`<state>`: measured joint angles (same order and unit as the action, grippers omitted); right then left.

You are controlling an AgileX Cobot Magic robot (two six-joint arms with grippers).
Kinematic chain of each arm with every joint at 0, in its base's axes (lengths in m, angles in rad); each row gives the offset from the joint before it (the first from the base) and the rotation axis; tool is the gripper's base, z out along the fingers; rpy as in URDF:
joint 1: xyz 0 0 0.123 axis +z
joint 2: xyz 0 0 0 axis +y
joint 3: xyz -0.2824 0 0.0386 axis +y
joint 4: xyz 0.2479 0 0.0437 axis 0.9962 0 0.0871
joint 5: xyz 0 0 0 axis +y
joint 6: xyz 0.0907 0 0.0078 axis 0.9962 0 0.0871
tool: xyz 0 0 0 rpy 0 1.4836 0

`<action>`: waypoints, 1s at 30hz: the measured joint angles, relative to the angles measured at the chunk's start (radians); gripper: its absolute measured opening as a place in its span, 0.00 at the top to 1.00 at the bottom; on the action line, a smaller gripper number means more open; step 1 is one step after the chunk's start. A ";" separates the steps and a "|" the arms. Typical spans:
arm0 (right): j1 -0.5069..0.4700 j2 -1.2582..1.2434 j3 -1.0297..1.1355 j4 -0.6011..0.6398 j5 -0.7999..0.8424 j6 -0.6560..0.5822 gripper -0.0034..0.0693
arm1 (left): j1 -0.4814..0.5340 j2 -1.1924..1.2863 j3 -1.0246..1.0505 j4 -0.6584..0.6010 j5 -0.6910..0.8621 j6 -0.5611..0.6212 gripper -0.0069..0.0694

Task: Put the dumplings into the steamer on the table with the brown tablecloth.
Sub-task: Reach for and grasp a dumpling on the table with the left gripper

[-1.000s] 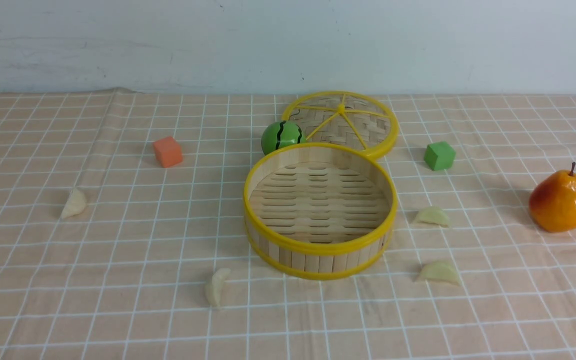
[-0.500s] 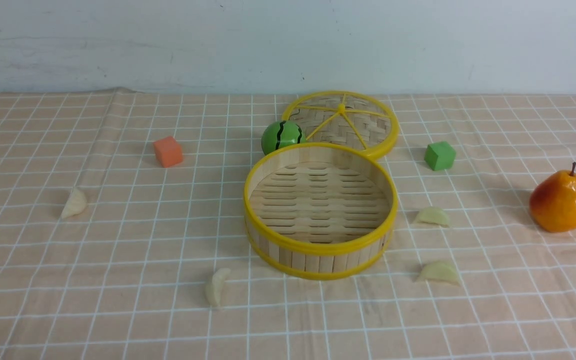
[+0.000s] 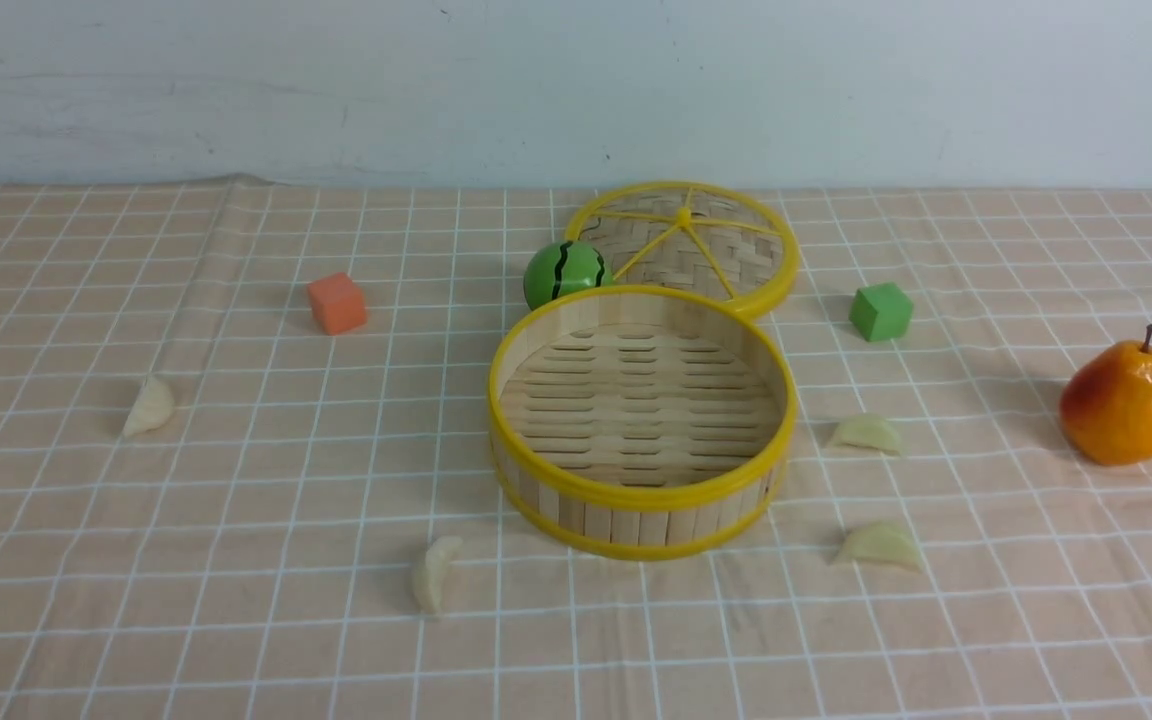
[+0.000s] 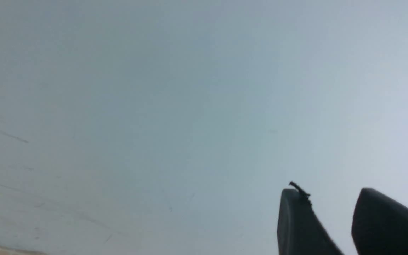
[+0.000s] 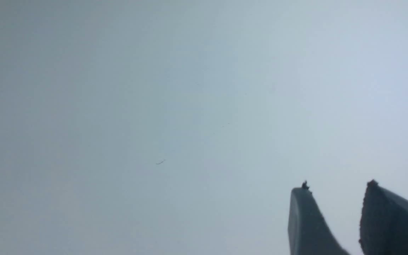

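Right, status from the robot's side outward. The left gripper [image 4: 328,191] has its two dark fingers parted with a moderate gap and nothing between them; behind it is the pale grey wall [image 4: 154,106]. The right gripper [image 5: 336,186] is the same: fingers parted, holding nothing, facing the wall. Neither arm shows in the front view.

Everything sits on the light brown white-grid tablecloth [image 3: 236,640], which is slightly wrinkled.
- The nearest dumpling [image 3: 433,573], a glossy cream crescent-shaped toy, lies near the steamer's front-left and is not touching it.
- The second dumpling [image 3: 879,545] lies off the steamer's front-right.
- The round bamboo steamer with yellow rims [image 3: 641,495] stands upright in the middle with its slatted wooden floor showing.
- The third dumpling [image 3: 866,433] is just beside the steamer's right wall.
- The fourth dumpling [image 3: 149,406] is well apart, far to the left.

All four are on the cloth, outside the steamer.

- An orange-yellow toy pear [image 3: 1122,405] stands upright at far right.
- Further back, a small orange cube [image 3: 337,303] sits on the left and a small green cube [image 3: 880,311] on the right.
- A green striped watermelon ball [image 3: 564,272] sits right behind the steamer's back-left rim.
- The flat woven bamboo lid with yellow rim and spokes [image 3: 726,255] lies behind the steamer, partly hidden by its back rim.
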<state>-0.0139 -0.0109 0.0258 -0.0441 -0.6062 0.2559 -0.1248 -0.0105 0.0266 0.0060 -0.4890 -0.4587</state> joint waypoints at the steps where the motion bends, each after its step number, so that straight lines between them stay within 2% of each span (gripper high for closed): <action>1: 0.000 0.000 0.000 -0.001 0.004 0.022 0.62 | 0.000 0.000 -0.012 -0.006 0.002 -0.030 0.63; 4: 0.000 0.009 -0.022 -0.009 0.024 0.036 0.62 | 0.000 0.021 -0.098 -0.006 0.053 -0.068 0.70; 9: 0.000 0.135 -0.144 -0.058 0.024 0.055 0.62 | 0.000 0.245 -0.311 0.054 0.194 -0.074 0.91; 12: 0.000 0.203 -0.183 -0.067 0.036 0.069 0.65 | 0.000 0.375 -0.365 0.076 0.226 -0.075 0.93; 15: 0.000 0.339 -0.232 -0.065 0.093 0.046 0.77 | 0.000 0.588 -0.458 0.113 0.259 -0.078 0.93; 18: 0.000 0.447 -0.256 -0.040 0.177 0.010 0.91 | 0.000 0.724 -0.549 0.126 0.345 -0.091 0.93; 19: 0.001 0.453 -0.258 -0.037 0.195 0.010 0.93 | 0.000 0.734 -0.557 0.127 0.345 -0.091 0.93; 21: 0.009 0.504 -0.293 0.011 0.343 0.019 0.97 | 0.000 0.851 -0.658 0.129 0.520 -0.101 0.93; 22: 0.011 0.509 -0.300 0.021 0.372 0.023 0.98 | 0.000 0.860 -0.666 0.129 0.555 -0.101 0.93; 23: 0.022 0.524 -0.329 0.039 0.478 0.029 0.97 | 0.000 0.935 -0.734 0.129 0.696 -0.103 0.93; 26: 0.054 0.545 -0.389 0.044 0.660 0.029 0.97 | 0.000 1.053 -0.828 0.126 0.943 -0.063 0.93; 30: 0.120 0.607 -0.449 0.019 0.787 0.019 0.96 | 0.000 1.180 -0.926 0.090 1.132 0.028 0.93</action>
<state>0.1061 0.5963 -0.4236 -0.0254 0.1813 0.2753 -0.1248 1.1700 -0.8989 0.0964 0.6434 -0.4305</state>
